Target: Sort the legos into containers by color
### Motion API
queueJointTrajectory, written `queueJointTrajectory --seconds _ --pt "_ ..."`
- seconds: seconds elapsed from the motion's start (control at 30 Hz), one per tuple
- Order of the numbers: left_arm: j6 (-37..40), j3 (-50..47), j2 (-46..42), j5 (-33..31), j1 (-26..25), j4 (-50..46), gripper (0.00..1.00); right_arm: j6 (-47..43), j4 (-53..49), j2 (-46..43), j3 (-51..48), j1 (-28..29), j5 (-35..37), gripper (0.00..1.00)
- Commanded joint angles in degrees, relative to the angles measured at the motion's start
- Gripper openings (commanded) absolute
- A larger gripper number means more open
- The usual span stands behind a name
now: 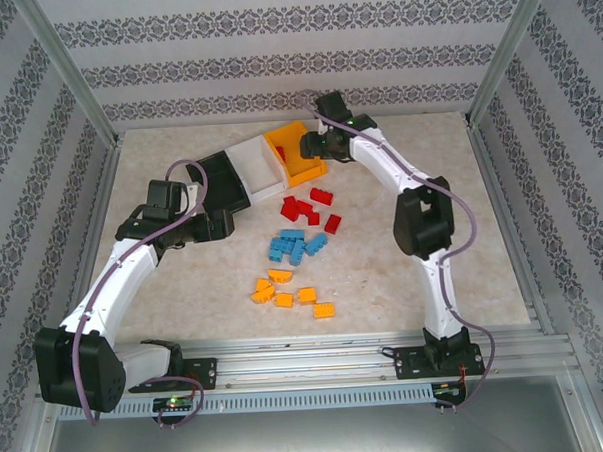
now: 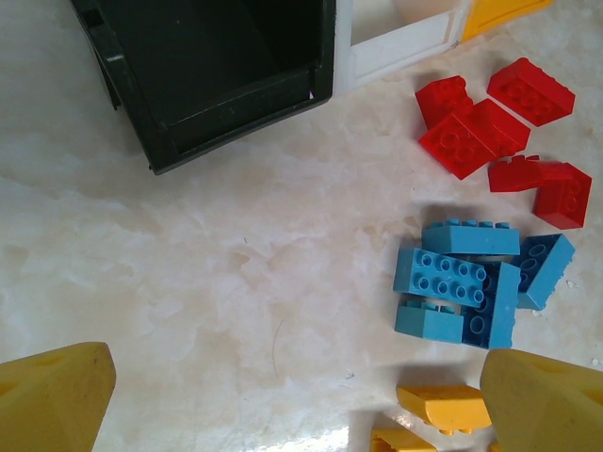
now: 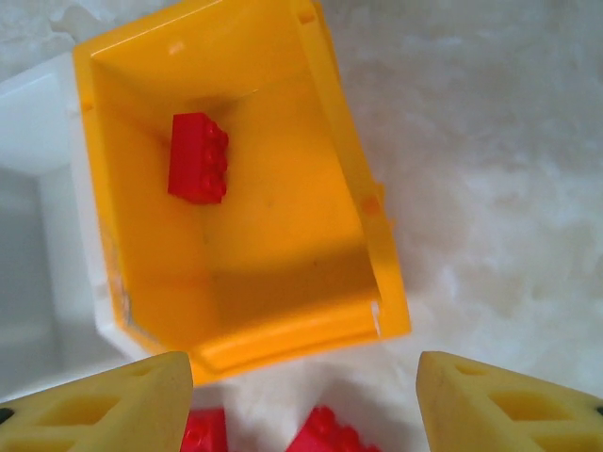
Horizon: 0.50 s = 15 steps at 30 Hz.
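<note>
Your right gripper (image 3: 301,410) is hanging open over the near end of the orange-yellow bin (image 3: 367,217). Its two fingers (image 3: 94,410) are standing wide apart with nothing between them. One red brick (image 3: 198,157) is lying on the floor of that bin, toward the far left in the wrist view and clear of the gripper. The white bin (image 3: 28,188) is sitting against the orange-yellow bin's left wall. Loose red legos (image 3: 330,435) are lying on the surface (image 3: 490,141) just below the bin's near edge, between the fingers as seen from the wrist.

In the top view, your right arm (image 1: 421,221) is rising from its base, bending at the elbow and reaching left toward the orange-yellow bin.

Your left gripper (image 2: 297,405) is also standing open, empty, and hovering over bare surface. The black bin (image 2: 236,104) is lying ahead of it, to the left. The blue legos (image 2: 471,282) are bunched ahead to the right, touching one another, with the red group beyond them. The orange-yellow legos (image 2: 443,405) are lying just beside the finger on the right of that view.

Your left arm (image 1: 114,279) is stretching from its base up toward the black bin, with the wrist turning right.

The three bins are standing in a row, black, white, then orange-yellow.
</note>
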Motion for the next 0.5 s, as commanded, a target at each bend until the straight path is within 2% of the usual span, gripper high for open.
queueJointTrajectory --seconds 0.0,0.23,0.37,0.47 --pt "1.0 -0.9 -0.7 0.4 0.5 0.6 1.00 -2.9 -6.8 6.2 6.7 0.4 3.7 0.64" --pt "1.3 -0.7 0.2 0.9 0.5 0.3 1.00 -1.7 -12.5 15.3 19.4 -0.2 8.6 0.60" --pt "1.2 -0.7 0.1 0.9 0.5 0.3 1.00 -0.1 -13.5 15.1 17.9 -0.6 13.0 0.48" --pt "1.1 -0.7 0.1 1.0 0.4 0.3 1.00 2.0 -13.1 12.8 13.1 -1.6 15.3 0.39"
